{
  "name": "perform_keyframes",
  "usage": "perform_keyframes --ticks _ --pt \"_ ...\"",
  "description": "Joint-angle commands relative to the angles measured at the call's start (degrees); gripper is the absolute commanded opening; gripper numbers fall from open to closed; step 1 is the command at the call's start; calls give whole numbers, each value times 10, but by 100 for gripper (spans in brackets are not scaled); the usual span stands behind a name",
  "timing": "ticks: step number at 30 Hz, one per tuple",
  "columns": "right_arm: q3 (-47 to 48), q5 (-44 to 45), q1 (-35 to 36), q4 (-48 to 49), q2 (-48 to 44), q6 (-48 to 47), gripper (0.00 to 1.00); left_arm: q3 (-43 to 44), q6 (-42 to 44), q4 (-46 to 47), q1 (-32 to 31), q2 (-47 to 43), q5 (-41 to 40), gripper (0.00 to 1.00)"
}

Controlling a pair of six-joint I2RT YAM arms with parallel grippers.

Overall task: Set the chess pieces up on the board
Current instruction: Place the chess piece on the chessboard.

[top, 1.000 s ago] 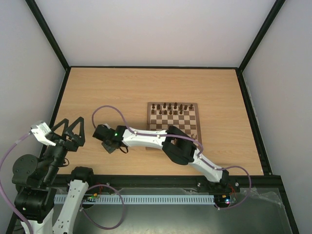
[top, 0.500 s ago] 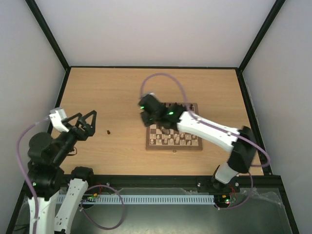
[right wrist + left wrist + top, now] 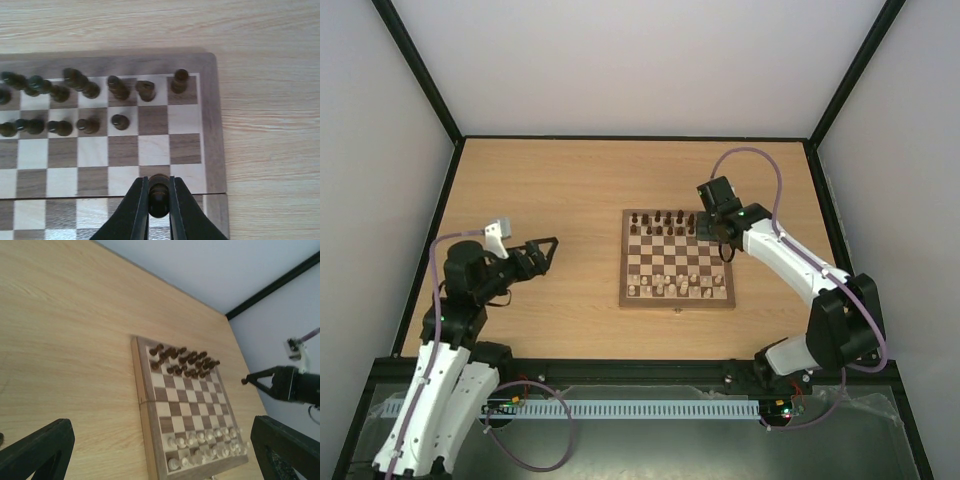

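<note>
The board (image 3: 672, 258) lies right of the table's centre. Dark chess pieces (image 3: 665, 220) fill its two far rows, and cream pieces (image 3: 680, 288) line the near rows. My right gripper (image 3: 724, 243) hovers over the board's far right part, shut on one dark piece (image 3: 159, 194) that stands upright between the fingers. In the right wrist view the dark rows (image 3: 75, 86) show ahead, with the two rightmost squares of the second row bare (image 3: 184, 119). My left gripper (image 3: 548, 252) hangs open and empty over the table, left of the board (image 3: 142, 400).
Black frame posts and pale walls enclose the wooden table (image 3: 570, 190). The right arm's elbow (image 3: 845, 310) rises near the front right corner. Cables loop above both wrists.
The right arm has swung from the left side of the table across to the board's far right, carrying the dark piece. The left arm has come down and turned toward the board.
</note>
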Motion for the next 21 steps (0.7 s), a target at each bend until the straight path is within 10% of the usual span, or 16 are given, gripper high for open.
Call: perform_keyframes --ticks 1,7,21 --pt "-15 -19 -28 5 -4 -3 3 -48 -19 77 -66 34 -47 100" --pt "-9 -35 -40 26 41 2 3 -45 -23 96 -199 115 -191 99" --pt "21 -26 -41 64 147 11 2 -24 -11 72 -201 97 -204 100"
